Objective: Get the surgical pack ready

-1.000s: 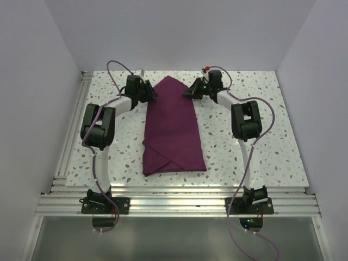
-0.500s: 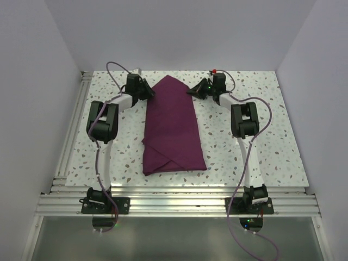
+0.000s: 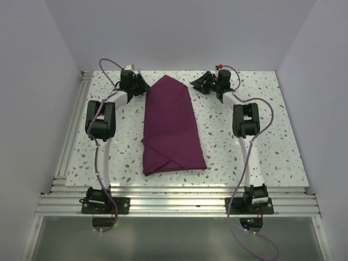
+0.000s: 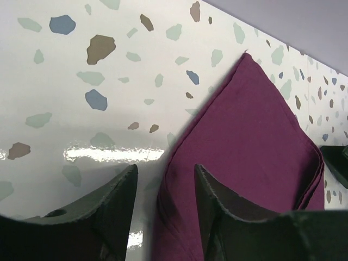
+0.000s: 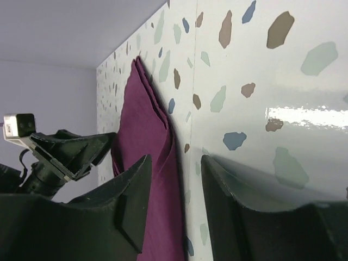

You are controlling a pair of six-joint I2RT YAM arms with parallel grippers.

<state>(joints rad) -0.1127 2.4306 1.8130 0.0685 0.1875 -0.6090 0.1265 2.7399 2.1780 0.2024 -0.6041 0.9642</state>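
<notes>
The surgical pack is a deep purple cloth folded into a long bundle with a pointed far end, lying mid-table. No steel tray shows. My left gripper is open by the left side of the point. In the left wrist view one finger is over the cloth and the other over bare table. My right gripper is open by the right side of the point. In the right wrist view it straddles the cloth's edge, gripping nothing.
The speckled white table is boxed in by pale walls at the back and both sides. Aluminium rails run along the left and near edges. The left gripper shows in the right wrist view.
Both grippers have drawn slightly outward and toward the far edge, away from the cloth's pointed end. The cloth's pointed end has shifted slightly to the left.
</notes>
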